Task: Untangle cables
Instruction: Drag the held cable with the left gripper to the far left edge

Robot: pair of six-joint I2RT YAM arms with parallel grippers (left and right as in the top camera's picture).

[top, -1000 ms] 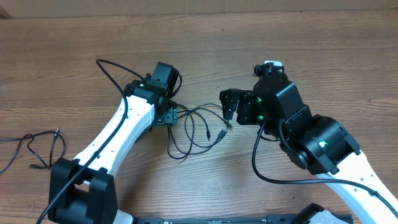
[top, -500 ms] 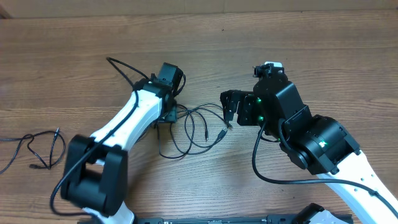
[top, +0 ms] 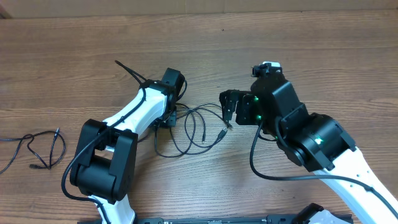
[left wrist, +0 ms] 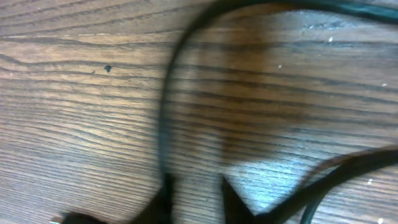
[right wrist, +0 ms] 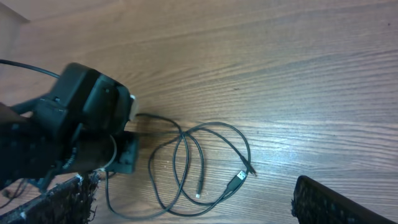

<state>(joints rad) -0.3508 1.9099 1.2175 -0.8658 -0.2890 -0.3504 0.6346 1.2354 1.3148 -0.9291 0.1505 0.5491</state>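
Note:
The tangled cables (top: 194, 128) lie as overlapping black loops in the middle of the table, between the two arms. A silver USB plug (right wrist: 238, 178) and a smaller plug tip (right wrist: 199, 185) show in the right wrist view. My left gripper (top: 166, 119) is down on the left end of the loops. Its wrist view is blurred: the fingertips (left wrist: 166, 200) stand close together with a strip of wood between them, and one cable (left wrist: 163, 118) runs into the left tip. My right gripper (top: 228, 109) hovers open just right of the loops, holding nothing.
A separate thin black cable (top: 38, 149) lies loose at the far left edge of the table. The left arm's own thick cable (top: 129, 71) arcs up behind its wrist. The tabletop (top: 311, 56) is bare wood.
The left arm's body swung right and its gripper settled onto the left end of the loops, jaws narrowing. The lower left loop shifted a little. The right arm stayed still.

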